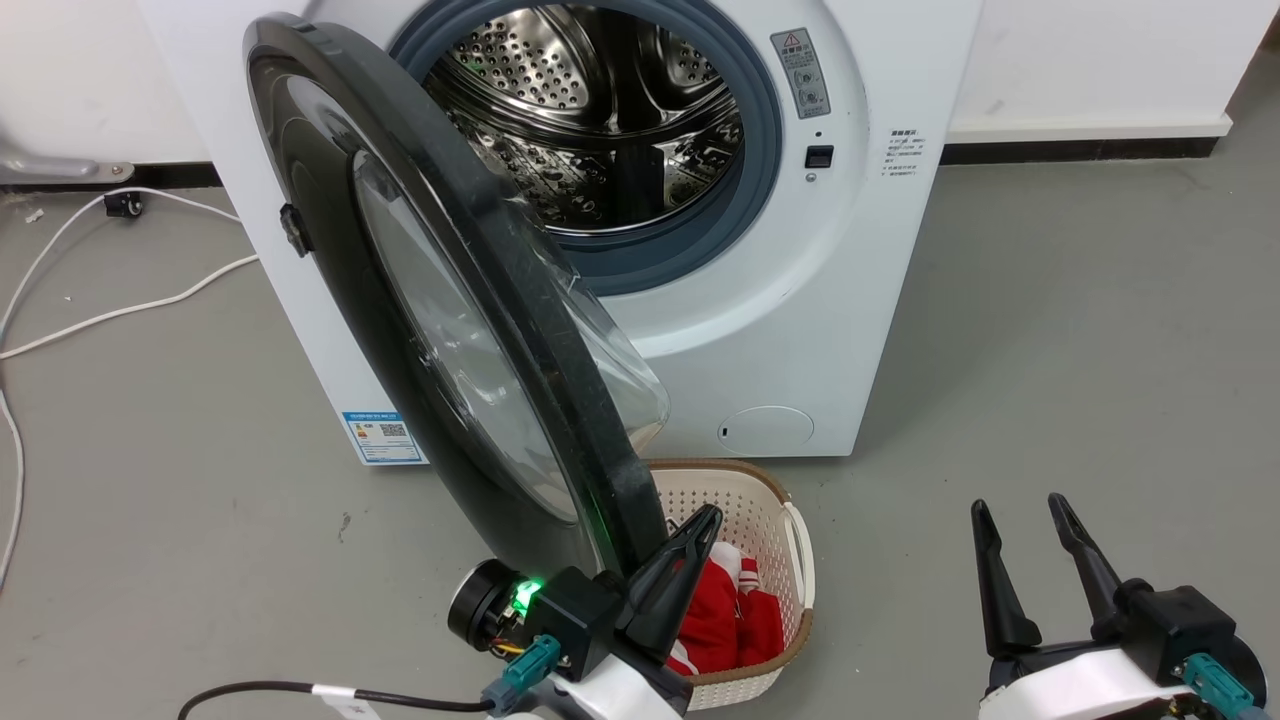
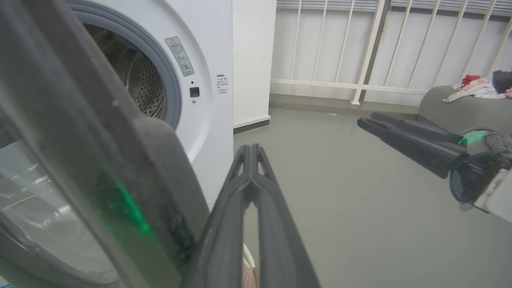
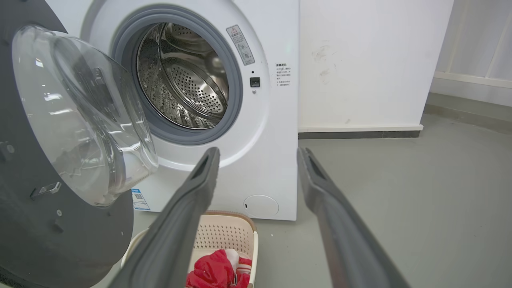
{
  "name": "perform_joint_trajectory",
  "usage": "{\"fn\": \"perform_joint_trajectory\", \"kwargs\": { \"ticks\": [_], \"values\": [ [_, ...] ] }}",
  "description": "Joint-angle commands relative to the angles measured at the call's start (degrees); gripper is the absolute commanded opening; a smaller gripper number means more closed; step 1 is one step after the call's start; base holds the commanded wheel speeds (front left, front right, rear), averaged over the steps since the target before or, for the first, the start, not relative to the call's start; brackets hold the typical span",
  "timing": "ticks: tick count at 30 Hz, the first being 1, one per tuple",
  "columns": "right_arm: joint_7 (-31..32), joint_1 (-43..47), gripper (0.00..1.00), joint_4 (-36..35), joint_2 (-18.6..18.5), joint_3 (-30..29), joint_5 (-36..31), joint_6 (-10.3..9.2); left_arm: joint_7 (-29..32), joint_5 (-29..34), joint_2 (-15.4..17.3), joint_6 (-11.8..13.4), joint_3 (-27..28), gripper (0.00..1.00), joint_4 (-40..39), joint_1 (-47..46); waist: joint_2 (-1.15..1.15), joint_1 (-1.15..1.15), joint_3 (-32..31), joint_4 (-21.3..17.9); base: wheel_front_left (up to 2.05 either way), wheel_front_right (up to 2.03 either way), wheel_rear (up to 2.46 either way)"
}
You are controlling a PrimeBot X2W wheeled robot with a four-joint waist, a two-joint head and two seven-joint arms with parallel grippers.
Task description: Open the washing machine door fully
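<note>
Grey floor [image 1: 1050,330]; washing machine door [image 1: 450,330] half-swung; left fingers [image 1: 680,570] pressed together beside rim, right fingers [image 1: 1000,590] spread, empty.

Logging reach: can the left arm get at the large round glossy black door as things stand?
Likely yes: the left gripper, fingers shut, sits right beside the black door at its lower rim, nothing between.
</note>
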Motion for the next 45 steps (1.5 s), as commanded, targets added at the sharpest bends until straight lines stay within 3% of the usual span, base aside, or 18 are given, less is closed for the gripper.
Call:
{"fn": "perform_joint_trajectory", "kwargs": {
  "ticks": [1, 11, 17, 20, 34, 45],
  "values": [
    [-0.1, -0.8, 1.00, 0.2, 0.2, 0.1, 0.4, -0.04, -0.4, -0.3, 0.0, 0.3, 0.2, 0.00, 0.9, -0.7, 0.00, 0.00, 0.1, -0.1, 0.00, 0.00, 0.00],
    [-0.1, -0.3, 1.00, 1.0, 0.2, 0.7, 1.9, -0.04, -1.0, -0.8, 0.8, 1.4, 2.1, 0.00, 4.6, -0.5, 0.00, 0.00, -0.1, 0.4, 0.00, 0.00, 0.00],
    [-0.1, -0.4, 1.00, 1.5, 0.2, 0.7, 2.6, -0.04, -1.1, -1.1, 1.9, 3.8, 3.7, 0.00, 2.3, 2.9, 0.00, 0.00, -0.2, 1.3, 0.00, 0.00, 0.00],
    [-0.1, -0.4, 1.00, 1.5, 0.2, 0.6, 2.7, -0.04, -0.9, 0.6, 3.3, 6.3, 4.2, 0.00, 0.5, 5.0, 0.00, 0.00, -0.2, 2.2, 0.00, 0.00, 0.00],
    [0.0, 0.6, 1.00, 0.7, 0.2, -1.4, 1.9, -0.04, 3.3, -0.5, 6.7, 13.3, 6.6, 0.00, -13.4, 18.0, 0.00, 0.00, -1.6, 9.7, 0.00, 0.00, 0.00],
    [0.0, 0.7, 1.00, 0.7, 0.2, -1.0, 2.6, -0.04, 3.3, -3.1, 10.1, 16.3, 13.0, 0.00, -13.4, 20.1, 0.00, 0.00, -1.8, 15.4, 0.00, 0.00, 0.00]
  ]
}}
